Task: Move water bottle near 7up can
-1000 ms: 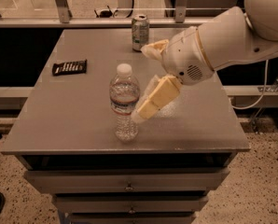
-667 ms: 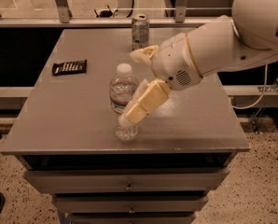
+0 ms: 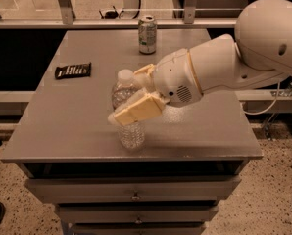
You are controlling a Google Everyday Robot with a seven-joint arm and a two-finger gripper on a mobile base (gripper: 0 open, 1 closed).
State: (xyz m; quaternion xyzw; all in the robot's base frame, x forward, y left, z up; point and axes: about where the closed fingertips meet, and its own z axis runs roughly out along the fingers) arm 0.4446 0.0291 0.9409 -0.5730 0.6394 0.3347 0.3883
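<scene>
My arm (image 3: 219, 67) enters from the view's right, wrist (image 3: 178, 84) angled downward; gripper (image 3: 129, 96) sits low, centre-left of view.

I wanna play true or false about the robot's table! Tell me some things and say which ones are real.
1. The water bottle stands near the front edge of the table. True.
2. The 7up can is lying on its side. False: it stands upright at the back of the table.
3. The gripper is right at the water bottle. True.
4. The dark snack wrapper is on top of the can. False: it lies flat on the table, well apart from the can.
5. The bottle is touching the can. False: a wide stretch of table lies between them.
</scene>
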